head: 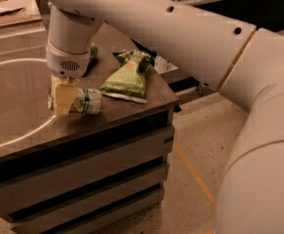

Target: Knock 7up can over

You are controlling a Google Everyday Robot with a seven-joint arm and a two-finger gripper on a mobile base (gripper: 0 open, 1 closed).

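The 7up can (87,101), white-silver with green lettering, lies on its side on the dark table top (131,108), near the front edge. My gripper (62,99) hangs down at a slant from the white wrist (67,62) and sits against the can's left end, covering part of it. The arm's big white links cross the top and right of the view.
A light-green snack bag (127,77) lies just right of the can. A dark-green can (93,51) stands behind the wrist, mostly hidden. A white circle line (14,62) marks the table at left. The table's right corner (173,101) drops to the floor.
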